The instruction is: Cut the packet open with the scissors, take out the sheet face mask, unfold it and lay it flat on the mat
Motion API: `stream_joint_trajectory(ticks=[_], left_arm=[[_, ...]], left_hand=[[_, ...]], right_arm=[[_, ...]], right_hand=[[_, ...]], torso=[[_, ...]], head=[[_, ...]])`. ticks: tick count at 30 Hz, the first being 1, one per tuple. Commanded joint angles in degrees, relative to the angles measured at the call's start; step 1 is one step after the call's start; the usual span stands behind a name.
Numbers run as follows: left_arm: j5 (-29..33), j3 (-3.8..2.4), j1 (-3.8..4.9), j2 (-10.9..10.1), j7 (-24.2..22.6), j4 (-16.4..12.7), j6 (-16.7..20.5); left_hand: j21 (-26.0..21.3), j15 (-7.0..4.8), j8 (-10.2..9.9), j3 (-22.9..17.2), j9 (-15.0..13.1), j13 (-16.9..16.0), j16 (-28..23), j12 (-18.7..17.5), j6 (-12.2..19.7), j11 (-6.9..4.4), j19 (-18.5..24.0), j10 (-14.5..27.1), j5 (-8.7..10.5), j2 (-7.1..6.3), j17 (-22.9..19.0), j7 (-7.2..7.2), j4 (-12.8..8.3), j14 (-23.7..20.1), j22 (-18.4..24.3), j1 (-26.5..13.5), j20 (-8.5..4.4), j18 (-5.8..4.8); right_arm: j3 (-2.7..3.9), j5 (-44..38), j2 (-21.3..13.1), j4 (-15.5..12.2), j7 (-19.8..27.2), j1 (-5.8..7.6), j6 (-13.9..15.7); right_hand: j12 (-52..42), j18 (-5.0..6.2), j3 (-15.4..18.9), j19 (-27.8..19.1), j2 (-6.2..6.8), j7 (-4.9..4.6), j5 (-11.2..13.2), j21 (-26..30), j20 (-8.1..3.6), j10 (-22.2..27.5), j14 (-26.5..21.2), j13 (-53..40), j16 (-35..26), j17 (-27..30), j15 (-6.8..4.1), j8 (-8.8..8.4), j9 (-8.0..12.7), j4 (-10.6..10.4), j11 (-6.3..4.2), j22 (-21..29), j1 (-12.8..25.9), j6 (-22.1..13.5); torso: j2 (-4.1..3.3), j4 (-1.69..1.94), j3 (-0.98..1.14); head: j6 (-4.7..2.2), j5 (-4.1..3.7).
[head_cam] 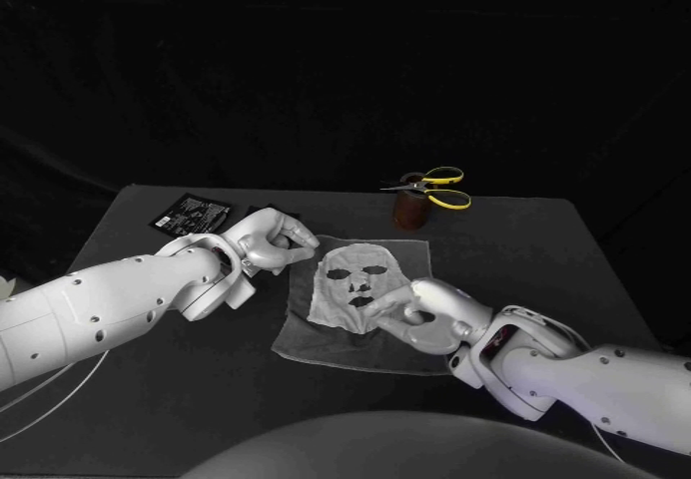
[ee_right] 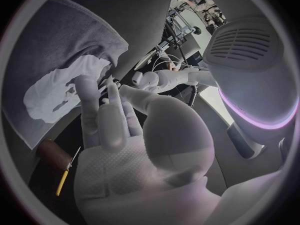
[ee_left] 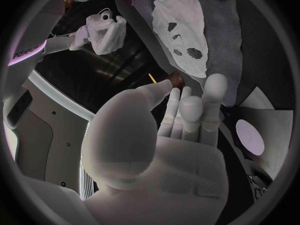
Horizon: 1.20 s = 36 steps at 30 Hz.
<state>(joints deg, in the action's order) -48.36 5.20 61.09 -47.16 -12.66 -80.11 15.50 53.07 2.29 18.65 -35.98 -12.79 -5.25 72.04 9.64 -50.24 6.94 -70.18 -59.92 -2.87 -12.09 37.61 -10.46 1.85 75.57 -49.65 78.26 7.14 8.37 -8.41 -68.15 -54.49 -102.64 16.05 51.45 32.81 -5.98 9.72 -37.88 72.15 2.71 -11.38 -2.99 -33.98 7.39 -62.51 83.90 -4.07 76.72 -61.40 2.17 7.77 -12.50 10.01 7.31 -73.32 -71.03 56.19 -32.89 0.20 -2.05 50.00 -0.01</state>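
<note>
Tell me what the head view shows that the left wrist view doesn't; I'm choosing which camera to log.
Head view alone: the looped handles of the yellow-handled scissors, and the back of the silver left hand. Left wrist view alone: that hand's bare palm, holding nothing. Both: the black rectangular packet, the white sheet face mask lying unfolded on the grey cloth mat, the right hand by the mask, and the brown cylinder.
</note>
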Motion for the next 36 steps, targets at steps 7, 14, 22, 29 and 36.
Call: stream_joint_trajectory(ticks=[7,14,22,29,36], left_arm=[[-2.8,1.42,-0.46,-8.5,1.2,-8.8,1.2],[-13.8,3.02,-2.15,-13.9,4.0,-13.2,-1.3],[-31.3,3.86,-3.15,-16.5,0.9,-14.1,-2.4],[-40.1,4.81,-3.51,-16.5,0.2,-13.8,-3.6],[-42.4,6.95,-3.46,-16.1,-0.7,-14.4,-2.9]], left_hand=[[5.6,-3.45,6.2,7.7,-2.3,-12.8,2.6,21.6,-1.1,-3.66,-3.9,-1.8,-0.25,0.72,4.0,3.14,-1.1,2.4,-5.9,2.8,-2.95,-0.48],[13.8,-4.27,10.3,10.6,-3.5,-26.5,11.3,42.8,-1.5,-5.12,-7.0,3.2,-0.04,-0.74,25.8,4.24,0.8,7.3,-14.6,2.5,-3.64,-2.13],[14.9,-5.49,11.2,10.9,-3.1,-28.3,12.5,46.1,-3.8,-6.82,-6.8,3.8,0.0,-1.93,30.2,5.71,2.0,7.7,-15.9,2.9,-4.42,-2.33],[16.2,-5.97,9.2,13.3,-1.7,-34.6,13.6,52.3,-4.4,-7.37,-7.1,0.8,0.01,-3.84,34.1,6.21,3.5,8.5,-17.6,2.7,-4.9,-2.68],[18.6,-5.87,6.1,16.1,0.0,-43.5,14.9,59.7,-2.3,-7.27,-8.0,-2.8,0.0,-3.43,38.7,5.97,4.9,9.8,-20.3,4.9,-4.86,-3.21]], right_arm=[[0.01,4.0,-6.9,-0.3,-6.3,1.27,-7.0],[-0.31,-8.2,-9.8,-0.8,-13.0,0.65,-11.7],[-0.98,-21.0,-10.7,-0.7,-17.9,-0.86,-13.6],[-1.32,-26.8,-10.1,0.2,-19.6,-2.14,-11.6],[-1.4,-28.9,-9.2,0.8,-19.9,-2.59,-8.9]], right_hand=[[-6.3,-0.67,6.3,1.6,3.58,2.61,-0.6,-2.8,-1.84,-11.6,0.9,-3.5,1.4,-2.4,-2.77,1.85,-0.7,-0.6,-3.58,-0.5,1.0,1.7],[-25.3,-1.63,13.4,4.3,5.16,4.65,-1.1,-6.6,-3.89,-9.5,1.5,-21.6,2.2,-4.0,-4.94,4.37,-1.4,-2.5,-5.77,-1.0,0.3,3.4],[-45.7,-2.11,15.4,5.4,5.45,4.73,-0.4,-9.3,-3.77,-9.8,1.9,-43.0,3.2,-6.0,-4.6,5.29,-1.3,-3.6,-5.63,-2.1,-0.6,2.8],[-51.4,-2.14,16.1,5.5,5.97,4.67,-0.4,-9.4,-3.71,-10.9,2.0,-49.2,3.4,-6.4,-4.53,4.58,-0.8,-3.7,-5.57,-2.2,-1.1,1.3],[-55.1,-2.25,16.4,5.7,6.09,4.69,-0.4,-10.1,-3.68,-11.8,2.1,-53.1,3.7,-7.1,-4.51,4.02,-0.4,-3.8,-5.56,-2.5,-1.6,0.4]], torso=[[1.48,0.13,0.36],[2.99,0.06,0.69],[3.81,0.14,0.73],[4.15,0.25,0.73],[4.02,0.22,0.71]], head=[[0.0,-0.17],[0.0,0.07],[0.0,0.42],[0.0,0.51],[0.0,0.53]])
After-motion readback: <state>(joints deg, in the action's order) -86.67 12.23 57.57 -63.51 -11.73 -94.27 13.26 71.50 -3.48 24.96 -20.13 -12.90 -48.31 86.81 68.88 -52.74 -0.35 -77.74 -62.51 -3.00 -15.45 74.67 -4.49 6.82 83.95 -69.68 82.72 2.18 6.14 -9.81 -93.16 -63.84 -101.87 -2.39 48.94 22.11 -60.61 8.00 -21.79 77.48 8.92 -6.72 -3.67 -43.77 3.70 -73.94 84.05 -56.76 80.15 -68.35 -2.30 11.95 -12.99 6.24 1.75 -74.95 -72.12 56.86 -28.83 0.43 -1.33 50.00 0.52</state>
